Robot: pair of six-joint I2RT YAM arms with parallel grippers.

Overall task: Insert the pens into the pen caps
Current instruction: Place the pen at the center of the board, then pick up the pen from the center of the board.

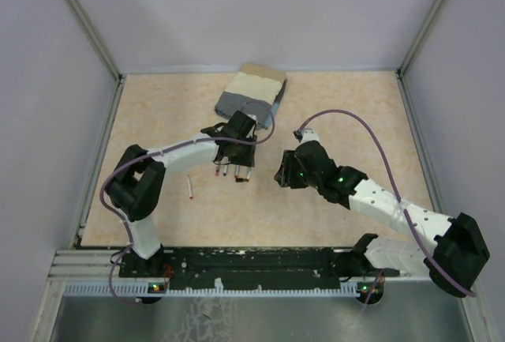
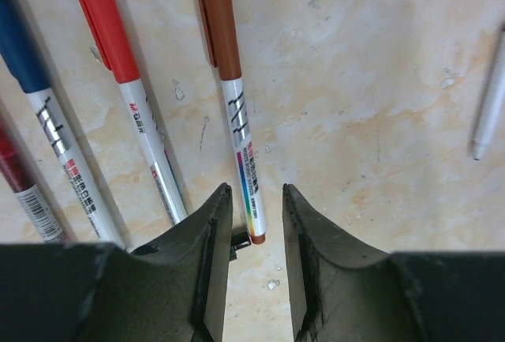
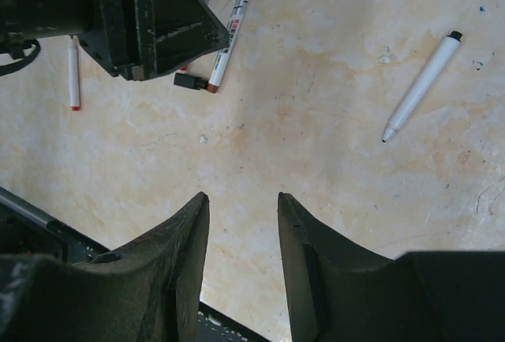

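Four capped markers lie fanned ahead of the left jaws, which stand parted and grip nothing: a blue-capped white plastic pen [image 2: 43, 121], a red-capped white plastic pen [image 2: 130, 101], a brown-capped white plastic pen [image 2: 237, 113] and, farthest left, a dark red pen [image 2: 20, 180] that is only partly in view. The brown-capped pen's tail end rests on the pale marbled desk [image 2: 379, 81] between the left jaw tips. A small black piece [image 2: 237, 240], perhaps a loose cap, sits just beside the left tip.

The right jaws, likewise parted and empty, hover over bare desk. An uncapped white pen with a black end [image 3: 418, 89] lies ahead and to their right, and a short white pen with a red end [image 3: 73, 73] lies far ahead to their left.

Closing the left jaws here would likely catch the already capped brown pen rather than anything needing work. It could also flick the black piece away or roll the round barrel into its neighbours. The left jaws sit just ahead and left of the right jaws, so a reach by either arm risks a knock. A folded grey-beige cloth [image 1: 251, 97] lies beyond the left jaws, clear of both.
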